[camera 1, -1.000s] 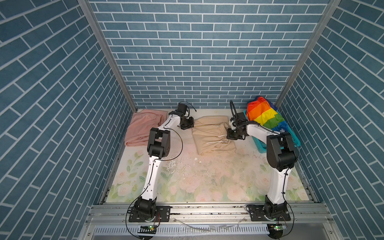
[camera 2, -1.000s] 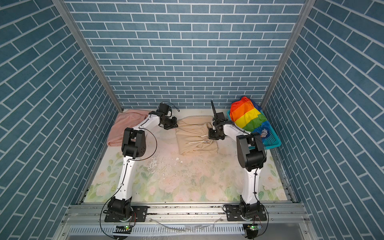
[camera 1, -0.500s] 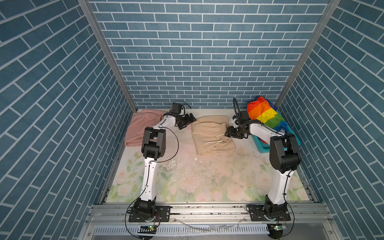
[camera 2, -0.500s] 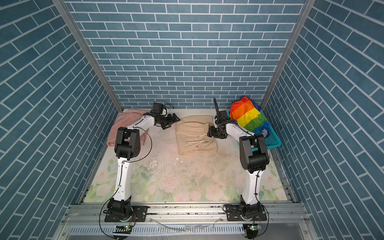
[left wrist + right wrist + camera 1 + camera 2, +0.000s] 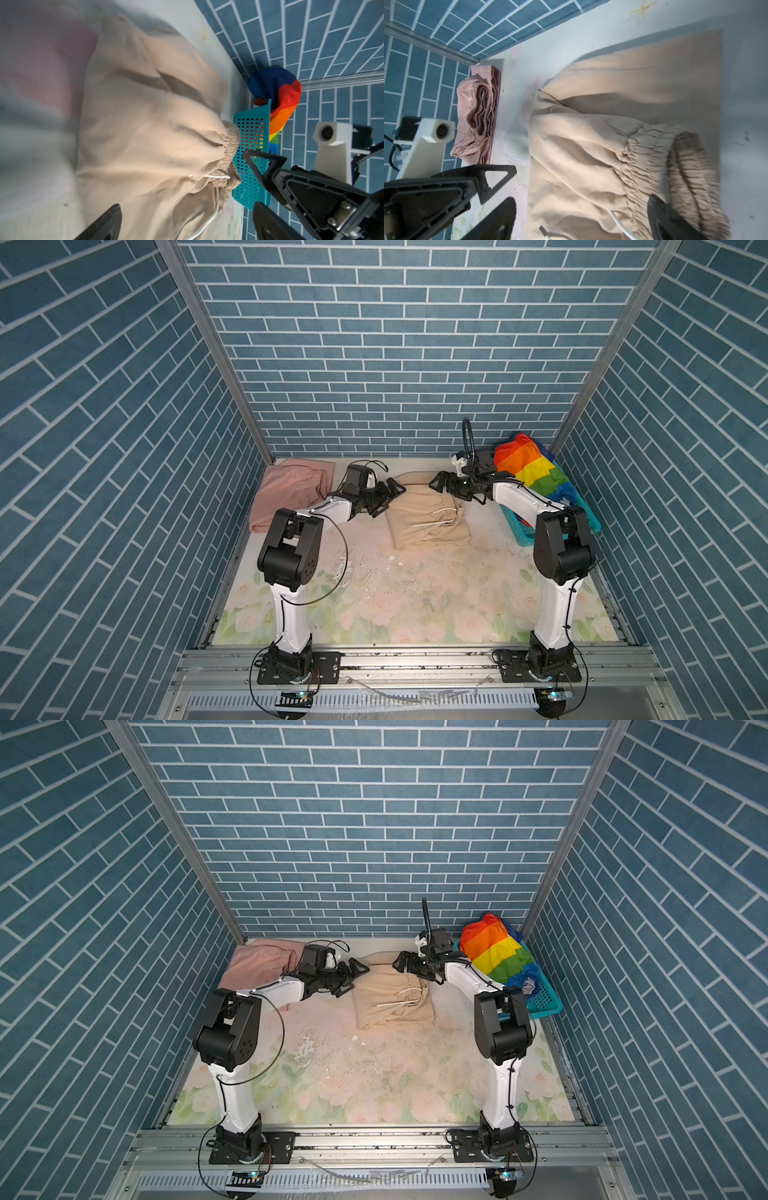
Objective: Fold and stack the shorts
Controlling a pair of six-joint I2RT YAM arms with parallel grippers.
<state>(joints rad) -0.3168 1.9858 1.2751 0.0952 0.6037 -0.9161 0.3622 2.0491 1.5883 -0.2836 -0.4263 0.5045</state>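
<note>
**Both arms at the far edge of the surface.** The beige shorts [image 5: 428, 518] lie folded near the middle of the far edge of the floral surface [image 5: 415, 605]. The elastic waistband is on the right and the white drawstring [image 5: 434, 517] trails across the top layer.

The left gripper [image 5: 388, 499] sits just beside the far-left corner of the beige shorts. Its jaws are spread wide and hold nothing. In the left wrist view the beige cloth fills the space between the two fingers.

The right gripper [image 5: 438, 485] sits at the far-right corner of the same garment, over the waistband end. Its jaws are also spread wide and empty. In the right wrist view one finger [image 5: 670, 220] lies in front of the gathered waistband, but whether it touches the fabric cannot be told. The two grippers face each other across the far end of the shorts.

The pink shorts [image 5: 291, 493] lie folded in the far-left corner, behind the left arm and well apart from the right gripper. The rainbow shorts [image 5: 528, 466] are heaped in the teal basket [image 5: 546, 1002] at the far-right corner and spill over its rim, just behind the right wrist.
</note>
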